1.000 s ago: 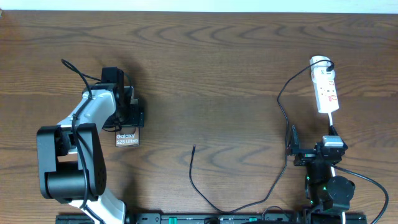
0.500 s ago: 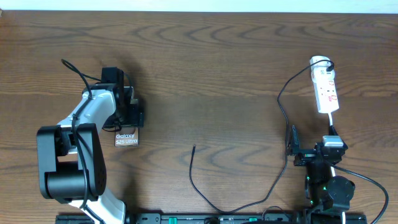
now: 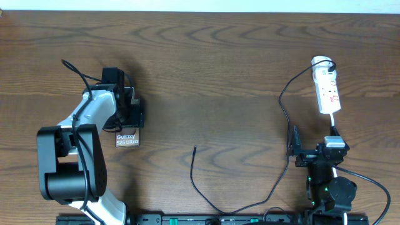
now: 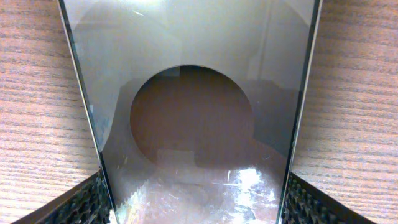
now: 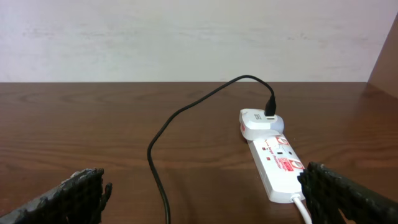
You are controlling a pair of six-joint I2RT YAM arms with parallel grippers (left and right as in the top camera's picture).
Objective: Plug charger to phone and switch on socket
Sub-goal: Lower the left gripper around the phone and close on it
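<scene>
- The left gripper [image 3: 130, 117] straddles the phone [image 3: 127, 139], which lies flat at the left of the table [image 3: 237, 56], probably to steady it; whether its wide jaws pinch it cannot be told.
- The right gripper [image 5: 208, 193] gapes empty, facing the socket [image 3: 327, 92].
- The charger tip [image 3: 195, 149] lies loose mid-table.

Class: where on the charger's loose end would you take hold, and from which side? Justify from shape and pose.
Just behind the connector tip of the charger, from straight above, jaws across the cable: it lies flat on the table, thin and nearly straight there.
</scene>
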